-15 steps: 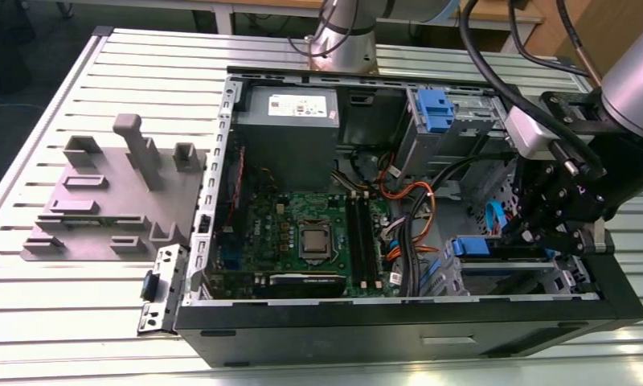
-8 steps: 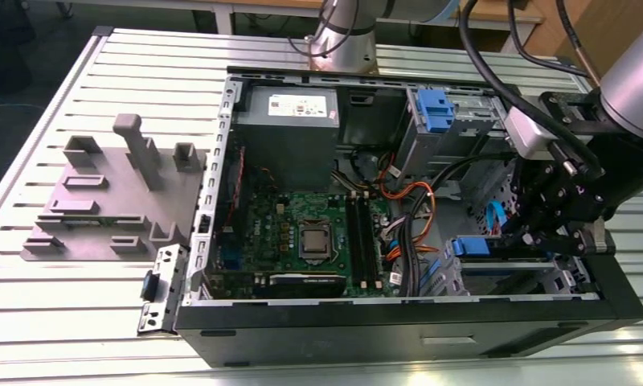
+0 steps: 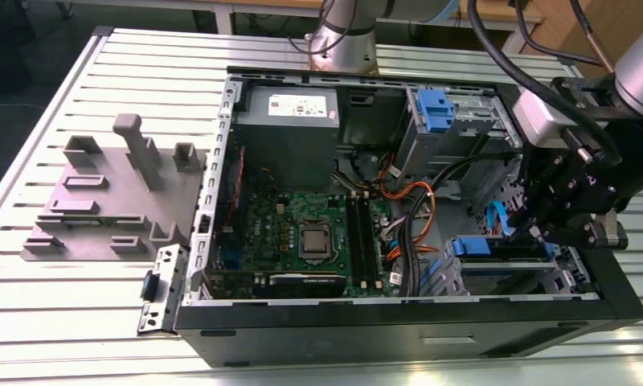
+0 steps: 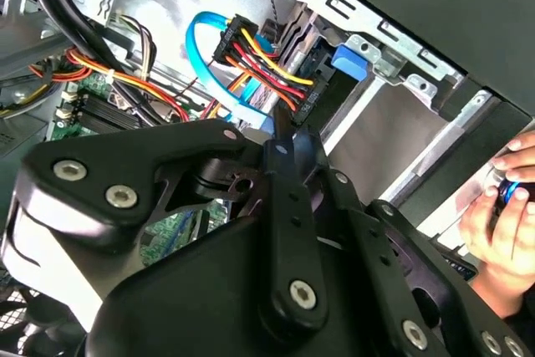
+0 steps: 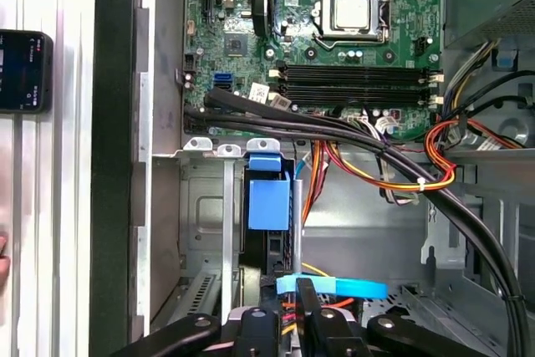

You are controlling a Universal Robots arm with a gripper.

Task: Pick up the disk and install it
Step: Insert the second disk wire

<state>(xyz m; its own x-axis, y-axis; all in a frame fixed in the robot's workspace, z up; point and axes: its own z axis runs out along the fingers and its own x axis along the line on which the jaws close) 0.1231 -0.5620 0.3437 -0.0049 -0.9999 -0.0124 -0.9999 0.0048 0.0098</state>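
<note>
The open computer case (image 3: 407, 322) lies on its side on the slatted table (image 3: 43, 314). The gripper (image 5: 306, 286) hangs inside it over the drive cage (image 5: 201, 206), at the case's near corner on the exterior view's right. Its fingers are partly open, with a narrow gap between them. Their tips cross a flat blue cable (image 5: 355, 289), and whether they touch it cannot be told. The disk (image 5: 269, 205) stands edge-on in that cage, just beyond the tips. Its blue frame and a dark edge show, but the cage walls hide its broad faces, so how far it is seated is unclear. In the second wrist view the gripper's black links cover much of the case, and a person's hand (image 4: 501, 227), cut off by the picture's edge, holds something small and blue outside the case wall. A dark phone (image 5: 25, 68) lies on the table beside the case.
</note>
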